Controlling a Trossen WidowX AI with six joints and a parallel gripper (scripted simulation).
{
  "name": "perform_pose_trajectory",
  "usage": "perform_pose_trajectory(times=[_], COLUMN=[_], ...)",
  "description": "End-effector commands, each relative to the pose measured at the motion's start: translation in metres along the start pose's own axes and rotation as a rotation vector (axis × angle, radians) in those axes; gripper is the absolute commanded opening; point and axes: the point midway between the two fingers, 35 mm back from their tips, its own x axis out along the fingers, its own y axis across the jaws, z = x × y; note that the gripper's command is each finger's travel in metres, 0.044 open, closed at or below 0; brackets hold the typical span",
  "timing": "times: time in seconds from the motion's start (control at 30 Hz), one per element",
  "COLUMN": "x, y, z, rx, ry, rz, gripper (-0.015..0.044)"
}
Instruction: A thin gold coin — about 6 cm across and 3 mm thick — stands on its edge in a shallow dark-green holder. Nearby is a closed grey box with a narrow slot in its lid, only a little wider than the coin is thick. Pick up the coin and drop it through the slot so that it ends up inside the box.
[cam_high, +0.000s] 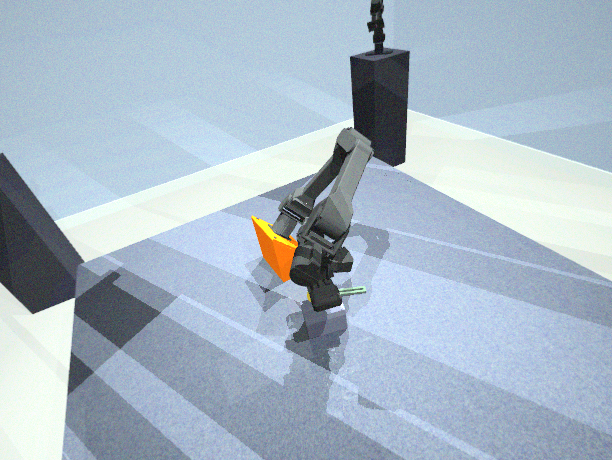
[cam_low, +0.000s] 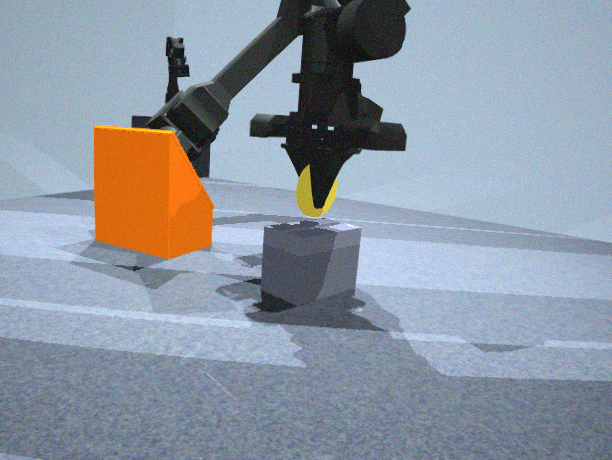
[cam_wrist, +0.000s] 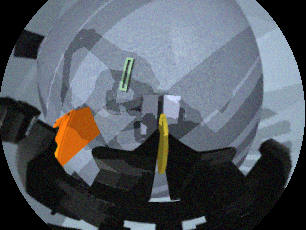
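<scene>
While the dark tool (cam_low: 318, 192) grips the thin round gold coin (cam_low: 303, 192) upright, the coin hangs just above the closed grey box (cam_low: 310, 262).
</scene>
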Motion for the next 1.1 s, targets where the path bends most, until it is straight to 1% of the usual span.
perform_pose_trajectory(times=[0.0,0.67,0.87,1.07], x=[0.0032,0.0118,0.0089,0.0089], y=[0.0002,0.0011,0.0001,0.0001], z=[0.0001,0.0003,0.0001,0.0001], rx=[0.006,0.007,0.0,0.0], ry=[-0.003,-0.003,0.0,0.0], rz=[0.003,0.003,0.0,0.0], gripper=[0.0,0.0,0.0157,0.0161])
